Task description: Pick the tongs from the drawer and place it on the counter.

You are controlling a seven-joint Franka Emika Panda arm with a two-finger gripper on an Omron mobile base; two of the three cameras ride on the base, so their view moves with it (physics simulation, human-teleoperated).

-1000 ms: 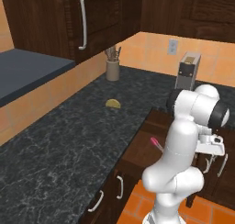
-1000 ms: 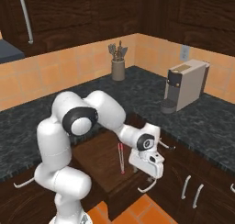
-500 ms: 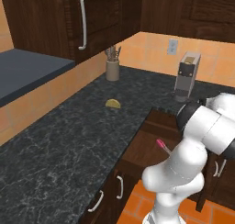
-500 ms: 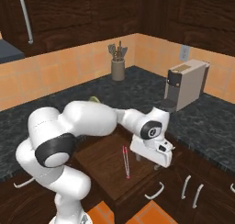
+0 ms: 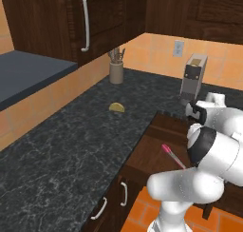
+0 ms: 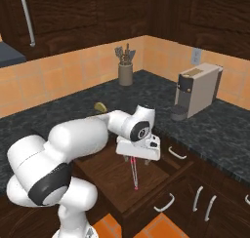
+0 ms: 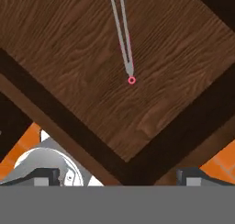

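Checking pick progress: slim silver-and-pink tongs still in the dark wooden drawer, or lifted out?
In. The slim silver-and-pink tongs lie flat on the floor of the open dark wooden drawer, ungrasped.

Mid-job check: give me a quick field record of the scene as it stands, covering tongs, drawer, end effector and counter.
tongs: lying flat on the drawer floor, not gripped
drawer: pulled open
end effector: above the open drawer, pointing down at it, fingertips spread wide
counter: black marbled slab
on counter: small yellow item, utensil crock, coffee machine
task state: tongs not yet picked
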